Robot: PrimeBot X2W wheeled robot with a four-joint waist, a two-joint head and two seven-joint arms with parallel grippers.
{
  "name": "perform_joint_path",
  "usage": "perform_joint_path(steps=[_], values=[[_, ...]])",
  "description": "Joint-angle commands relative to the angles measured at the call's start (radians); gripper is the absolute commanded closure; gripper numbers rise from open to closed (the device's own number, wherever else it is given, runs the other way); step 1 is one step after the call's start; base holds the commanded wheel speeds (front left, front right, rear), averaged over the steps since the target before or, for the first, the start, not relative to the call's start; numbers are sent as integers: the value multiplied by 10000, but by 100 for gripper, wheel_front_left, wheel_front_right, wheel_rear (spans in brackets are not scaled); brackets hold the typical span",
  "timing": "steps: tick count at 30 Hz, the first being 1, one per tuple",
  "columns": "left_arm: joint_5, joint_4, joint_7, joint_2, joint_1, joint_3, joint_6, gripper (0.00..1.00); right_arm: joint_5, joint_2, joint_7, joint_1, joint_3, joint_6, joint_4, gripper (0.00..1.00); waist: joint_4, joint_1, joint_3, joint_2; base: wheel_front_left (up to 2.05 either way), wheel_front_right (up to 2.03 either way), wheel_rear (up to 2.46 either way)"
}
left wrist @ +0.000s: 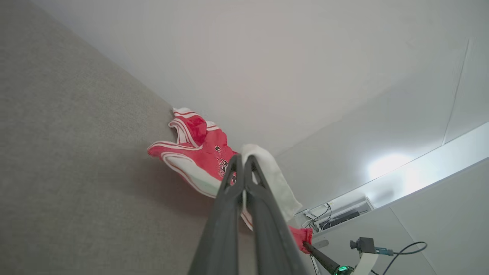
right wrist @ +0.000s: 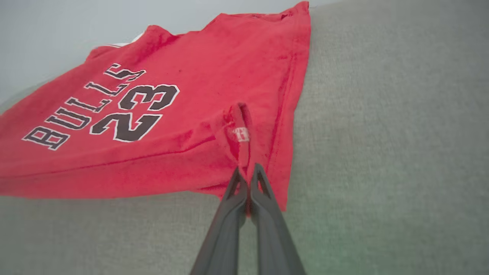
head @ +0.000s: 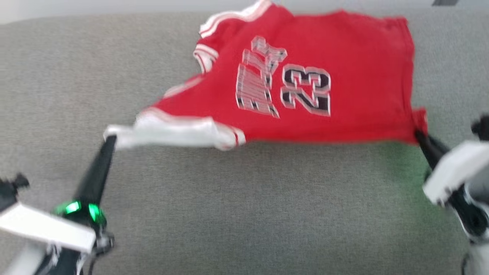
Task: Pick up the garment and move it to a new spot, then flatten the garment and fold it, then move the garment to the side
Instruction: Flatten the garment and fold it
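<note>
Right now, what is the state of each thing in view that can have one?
left gripper: shut on the white sleeve of the garment.
right gripper: shut on the garment's red hem corner.
garment: spread out, print facing up, near edge stretched between the two grippers.

Grey woven fabric surface (head: 244, 214): flat, with a fine, even weave. A faint green tint (head: 397, 168) lies on it at lower right. A pale plain wall (head: 95, 7) runs along its far edge. Small dark shape (head: 445, 2) at the top right corner, too cut off to identify. Left wrist view: white wall panels (left wrist: 439, 95) and a bright light patch (left wrist: 386, 166). Black cables (left wrist: 324, 212) sit beside a dark box (left wrist: 342, 219) on a white ledge.
</note>
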Motion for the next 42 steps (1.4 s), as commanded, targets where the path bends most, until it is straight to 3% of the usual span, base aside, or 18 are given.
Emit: perform_joint_path(steps=[1,11,19,26,34,42], values=[[132,-146,-42,-11,248,61,20,100,73,-37,154,261,-118,-9,-289,100,93,0,-119,-1,0,0,0],[663,-1726,-45,165,3017,494,20,100,556,372,1895,3569,-1031,-8,-3678,100,207,0,-340,-1,0,0,0],[946,-2729,-45,229,4171,513,20,100,941,627,2571,4957,-1771,-8,-5133,100,177,0,-177,-1,0,0,0],[638,-2590,207,626,2219,56,20,100,780,827,2478,4076,-1560,-8,-4847,100,24,0,208,-1,0,0,0],[300,-1177,1736,1113,-1265,-666,20,100,348,782,1997,2175,-988,-8,-3619,100,-442,0,868,-1,0,0,0],[158,502,2962,775,-4049,-1413,20,100,229,1015,1356,1194,-952,-8,-2840,100,-808,0,1451,-1,0,0,0]])
